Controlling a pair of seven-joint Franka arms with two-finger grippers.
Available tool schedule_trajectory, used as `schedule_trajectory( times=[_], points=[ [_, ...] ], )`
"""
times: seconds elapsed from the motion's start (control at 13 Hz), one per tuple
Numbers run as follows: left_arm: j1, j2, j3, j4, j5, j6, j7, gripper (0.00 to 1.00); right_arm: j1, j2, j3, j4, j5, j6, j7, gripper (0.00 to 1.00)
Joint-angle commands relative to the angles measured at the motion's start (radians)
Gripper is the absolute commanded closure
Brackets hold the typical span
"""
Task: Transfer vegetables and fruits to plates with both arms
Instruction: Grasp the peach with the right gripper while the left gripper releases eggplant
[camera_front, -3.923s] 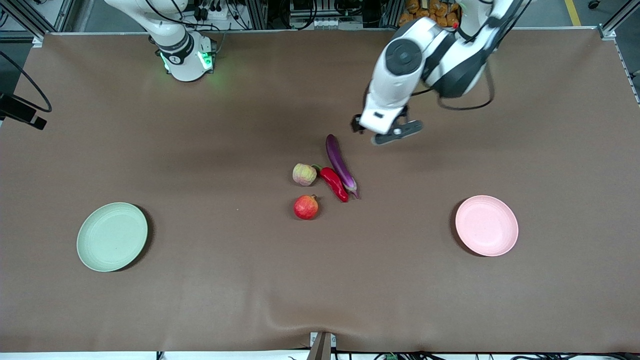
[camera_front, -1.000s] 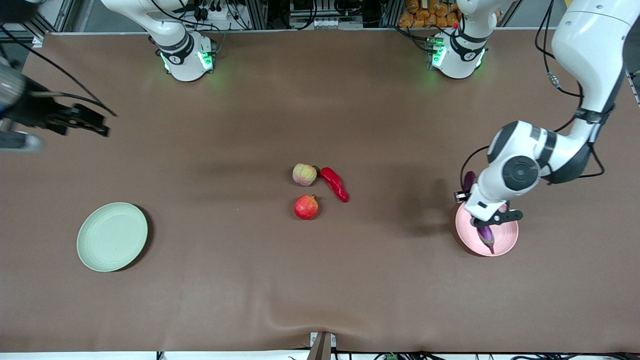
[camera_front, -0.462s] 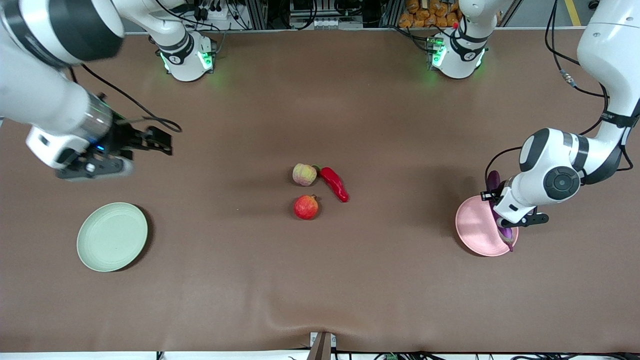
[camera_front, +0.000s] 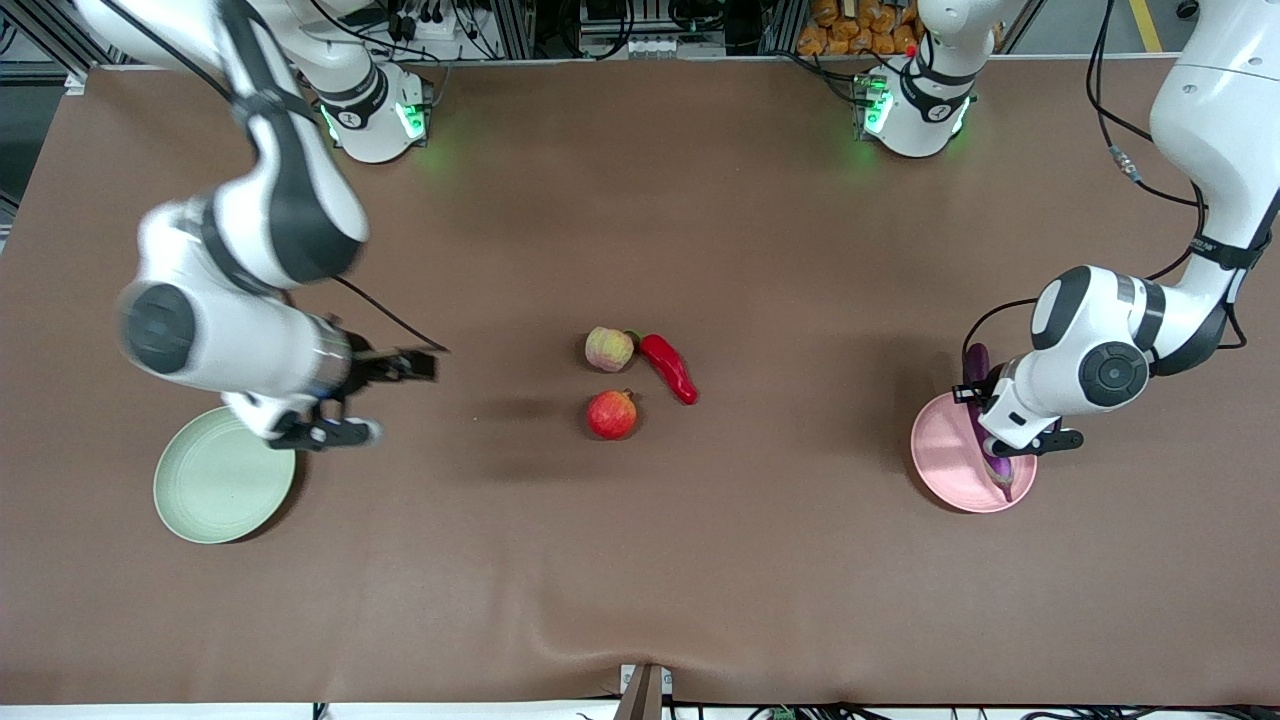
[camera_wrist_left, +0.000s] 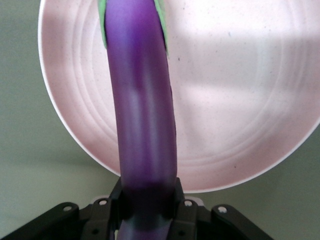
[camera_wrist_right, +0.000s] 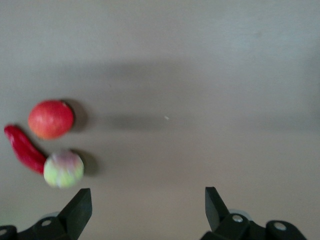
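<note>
Overhead, from the front camera, the brown table (camera_front: 640, 560) carries a green plate (camera_front: 215, 480) at the right arm's end and a pink plate (camera_front: 950, 455) at the left arm's end. Between them, near the middle, lie the apple (camera_front: 609, 348), the red chili (camera_front: 668, 367) just beside it, and the round red fruit (camera_front: 612, 414) nearer the camera than both. The left gripper (camera_front: 1003, 447) hangs over the pink plate, clamped on the purple eggplant (camera_front: 978, 362), whose ends stick out past the wrist on either side. The right gripper (camera_front: 385, 395) is in the air beside the green plate, over bare table toward the middle, its fingers spread apart with nothing between them.

Next, the left wrist camera shows the eggplant (camera_wrist_left: 142, 115) pinched between the black fingers (camera_wrist_left: 184, 212), running out over the pink plate (camera_wrist_left: 240, 100), its green cap at the end away from the gripper.

Last, the right wrist camera shows two black fingertips (camera_wrist_right: 80, 207) standing wide apart over bare table (camera_wrist_right: 200, 75), with the red fruit (camera_wrist_right: 50, 119), chili (camera_wrist_right: 22, 148) and apple (camera_wrist_right: 63, 169) well ahead of them; the chili touches the apple.
</note>
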Motion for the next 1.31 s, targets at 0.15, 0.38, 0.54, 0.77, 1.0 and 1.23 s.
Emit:
schedule_trajectory(
  times=[0.15, 0.38, 0.54, 0.77, 1.0, 1.23],
  points=[
    [0.015, -0.019, -0.018, 0.008, 0.024, 0.000, -0.007, 0.00, 0.156, 0.107, -0.009, 0.034, 0.009, 0.105, 0.248, 0.00],
    [0.010, -0.077, -0.034, 0.027, 0.009, -0.012, -0.014, 0.00, 0.244, 0.130, -0.010, 0.017, 0.012, 0.130, 0.292, 0.00],
    [0.010, -0.098, -0.088, 0.056, 0.000, -0.073, -0.027, 0.00, 0.298, 0.142, -0.010, -0.007, 0.012, 0.176, 0.366, 0.00],
    [0.009, -0.098, -0.162, 0.146, -0.049, -0.184, -0.084, 0.00, 0.345, 0.159, -0.010, -0.081, 0.014, 0.260, 0.416, 0.00],
    [0.010, -0.100, -0.215, 0.252, -0.052, -0.299, -0.083, 0.00, 0.376, 0.177, -0.009, -0.130, 0.021, 0.345, 0.485, 0.00],
    [0.010, -0.100, -0.272, 0.286, -0.065, -0.333, -0.110, 0.00, 0.408, 0.206, -0.009, -0.132, 0.023, 0.372, 0.513, 0.00]
  ],
)
